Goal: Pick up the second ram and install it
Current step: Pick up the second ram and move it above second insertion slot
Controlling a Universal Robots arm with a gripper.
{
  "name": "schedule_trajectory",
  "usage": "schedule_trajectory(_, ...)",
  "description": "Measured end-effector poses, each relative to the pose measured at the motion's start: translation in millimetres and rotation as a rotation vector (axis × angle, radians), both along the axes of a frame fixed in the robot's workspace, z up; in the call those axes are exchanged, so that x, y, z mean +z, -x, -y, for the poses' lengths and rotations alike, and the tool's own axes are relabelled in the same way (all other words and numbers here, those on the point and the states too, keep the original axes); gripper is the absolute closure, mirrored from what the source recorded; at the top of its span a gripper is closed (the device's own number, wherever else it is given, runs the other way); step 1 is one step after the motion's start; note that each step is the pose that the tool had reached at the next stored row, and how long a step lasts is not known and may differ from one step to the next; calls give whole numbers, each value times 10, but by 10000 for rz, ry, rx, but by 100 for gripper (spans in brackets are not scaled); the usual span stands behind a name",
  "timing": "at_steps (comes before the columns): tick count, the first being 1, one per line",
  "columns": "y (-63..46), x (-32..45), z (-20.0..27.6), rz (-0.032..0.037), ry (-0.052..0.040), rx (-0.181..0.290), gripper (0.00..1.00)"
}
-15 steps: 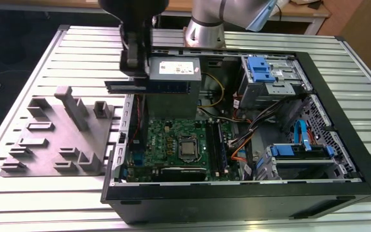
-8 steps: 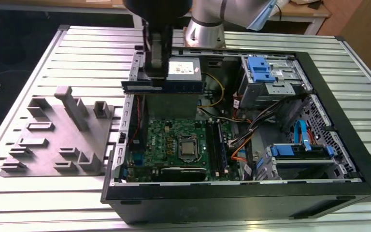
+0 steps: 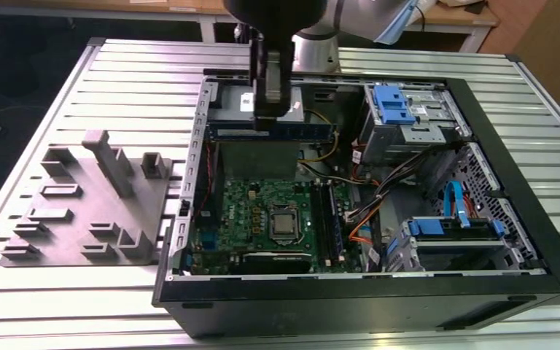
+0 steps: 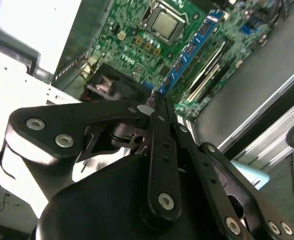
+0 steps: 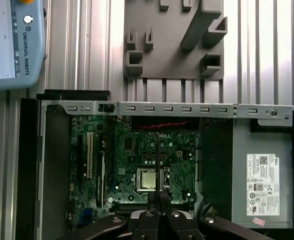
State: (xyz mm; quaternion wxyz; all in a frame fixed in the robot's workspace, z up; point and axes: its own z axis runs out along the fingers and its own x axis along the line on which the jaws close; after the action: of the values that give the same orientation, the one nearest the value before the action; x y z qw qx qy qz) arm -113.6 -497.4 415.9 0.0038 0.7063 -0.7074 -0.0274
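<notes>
The silver-grey tubular arm (image 3: 317,47) carries a pale blue end cap (image 3: 398,24) on one joint. Its matte black gripper (image 3: 267,122) is built of flat bar linkages pinned with round silver screws (image 4: 36,123), and the slim black fingers (image 4: 161,150) show small recessed holes.

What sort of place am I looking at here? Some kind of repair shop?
Most likely a robotics lab or test bench: an opened computer case lies on a slatted metal table, a grey holder block sits beside it, and a robot's pincer holds the second ram over the case.
</notes>
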Motion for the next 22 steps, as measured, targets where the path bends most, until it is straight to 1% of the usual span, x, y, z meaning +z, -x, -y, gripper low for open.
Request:
schedule_trajectory(8,-269,-2,0,0,0,-2,92)
schedule_trajectory(11,-344,-4,0,1,-1,-16,92)
schedule_trajectory(13,-361,-6,1,1,-2,-47,92)
schedule_trajectory(19,-363,-8,0,-2,-2,-55,92)
schedule_trajectory(20,-367,-13,0,-13,-2,-53,92)
schedule_trajectory(22,-383,-28,0,-73,0,-54,92)
